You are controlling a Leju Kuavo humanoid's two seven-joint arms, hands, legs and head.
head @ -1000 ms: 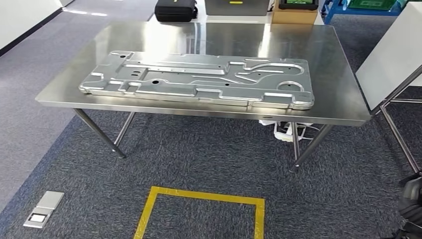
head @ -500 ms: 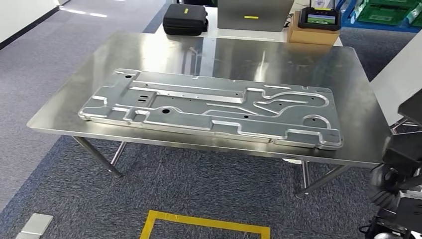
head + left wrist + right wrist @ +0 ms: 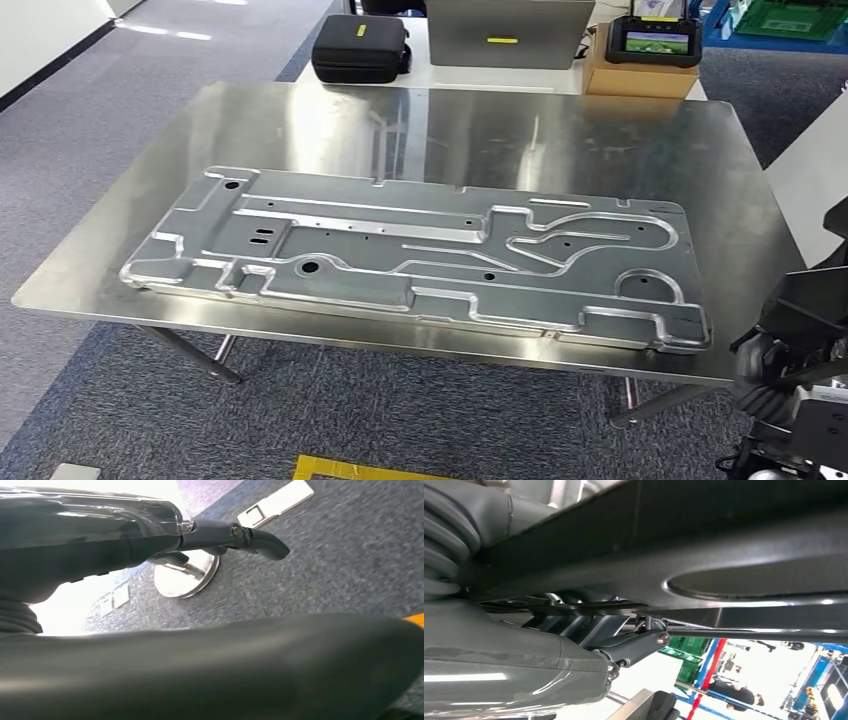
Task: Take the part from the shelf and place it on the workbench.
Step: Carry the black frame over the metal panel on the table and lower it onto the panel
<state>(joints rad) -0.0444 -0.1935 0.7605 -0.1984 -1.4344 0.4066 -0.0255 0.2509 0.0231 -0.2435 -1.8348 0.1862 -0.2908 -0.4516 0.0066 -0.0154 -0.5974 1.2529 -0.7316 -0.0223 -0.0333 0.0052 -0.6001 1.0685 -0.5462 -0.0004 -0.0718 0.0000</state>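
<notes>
A large stamped silver metal part [image 3: 420, 258] lies flat on the steel workbench [image 3: 560, 130], along its near edge. My right hand [image 3: 790, 350] hangs low beside the bench's near right corner, apart from the part. In the right wrist view the right hand [image 3: 624, 650] holds a large black part. In the left wrist view my left hand [image 3: 230, 535] hangs over the carpet with its fingers stretched out, holding nothing.
Behind the bench stand a black case [image 3: 360, 50], a grey laptop [image 3: 505, 30] and a cardboard box [image 3: 645, 78] with a screen device on it. A white board [image 3: 810, 190] leans at the right. Yellow floor tape [image 3: 370, 468] lies in front.
The whole picture has shifted: the camera has come closer to the workbench, so bench and part look larger and lower. My right hand is still in view at the lower right.
</notes>
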